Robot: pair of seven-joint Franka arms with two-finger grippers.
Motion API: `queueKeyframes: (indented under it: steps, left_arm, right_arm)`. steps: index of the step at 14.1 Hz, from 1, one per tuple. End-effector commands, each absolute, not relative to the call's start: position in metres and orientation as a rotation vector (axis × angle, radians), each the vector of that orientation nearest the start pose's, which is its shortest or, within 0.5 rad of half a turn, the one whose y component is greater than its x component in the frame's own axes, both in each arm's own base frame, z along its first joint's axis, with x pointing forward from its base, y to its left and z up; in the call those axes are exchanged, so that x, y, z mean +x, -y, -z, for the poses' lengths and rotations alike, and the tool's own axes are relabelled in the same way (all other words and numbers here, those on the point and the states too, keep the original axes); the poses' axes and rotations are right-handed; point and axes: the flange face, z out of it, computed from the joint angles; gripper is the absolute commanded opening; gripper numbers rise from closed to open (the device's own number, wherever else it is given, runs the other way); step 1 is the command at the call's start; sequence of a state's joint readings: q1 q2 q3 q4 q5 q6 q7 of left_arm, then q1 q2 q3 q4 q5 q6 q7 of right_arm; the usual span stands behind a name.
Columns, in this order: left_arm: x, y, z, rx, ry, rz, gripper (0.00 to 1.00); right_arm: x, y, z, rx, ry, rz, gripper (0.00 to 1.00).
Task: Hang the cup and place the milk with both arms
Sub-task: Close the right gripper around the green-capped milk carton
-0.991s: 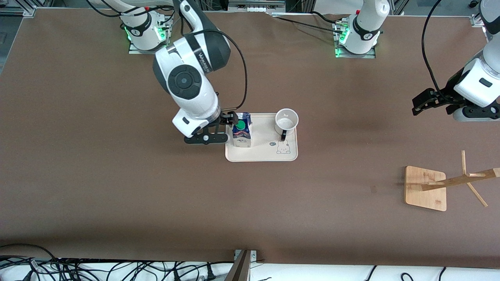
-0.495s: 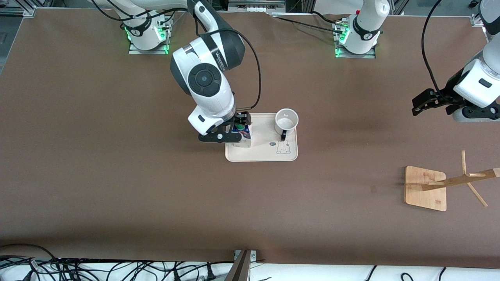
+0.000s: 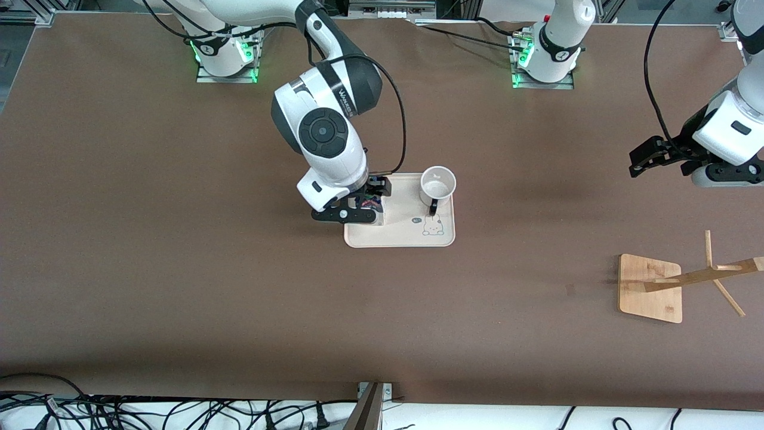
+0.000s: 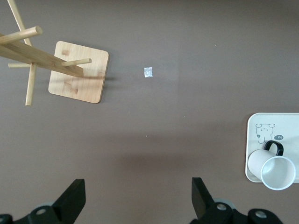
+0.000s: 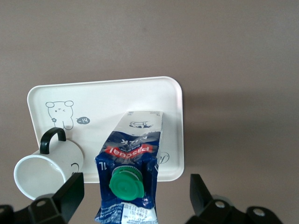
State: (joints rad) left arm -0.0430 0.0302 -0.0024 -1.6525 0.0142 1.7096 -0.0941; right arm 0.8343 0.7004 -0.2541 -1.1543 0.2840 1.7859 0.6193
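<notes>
— Since a second ago my right arm has swung in over the tray [image 3: 399, 237]; its gripper [image 3: 365, 204] sat beside the tray's edge then and is now right above the milk [image 5: 131, 163].

— What's its state?

— Spread wide. From the right wrist, a finger [image 5: 70, 193] stands off each side of the carton, neither touching it. The wrist points straight down, with the elbow bent up toward the right base.

— And the left one?

— My left arm waits at its own end of the table, its gripper [image 3: 647, 156] high over bare tabletop, fingers [image 4: 72, 200] apart and holding nothing.

— Where do the task things sit?

— Milk stands upright on the tray, at the end toward the right arm. The cup [image 3: 437, 185] stands upright on the same tray toward the left arm's end, handle turned toward the front camera.

— Room to move?

— A clear strip of tray lies between milk and cup. The wooden rack [image 3: 652, 288] stands well apart, nearer the front camera, with open table around it.

— Anything hidden?

— From the front, the gripper covers nearly all of the milk. The rack's pegs are in view; only its post's end reaches the frame edge.
</notes>
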Motion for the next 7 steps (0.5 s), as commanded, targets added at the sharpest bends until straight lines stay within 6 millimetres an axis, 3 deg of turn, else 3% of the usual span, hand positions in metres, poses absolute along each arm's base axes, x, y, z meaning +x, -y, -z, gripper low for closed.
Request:
queueKeyframes:
  steps: [1,7]
  left_arm:
    - [0.577,0.024,-0.587,-3.143,0.058,0.046,1.0]
    - [0.577,0.024,-0.586,-3.143,0.058,0.043,1.0]
  right_arm:
    - [0.571,-0.478,-0.391,-3.06,-0.092,-0.17,1.0]
    - [0.568,-0.485,-0.371,-3.075,-0.088,-0.191,1.0]
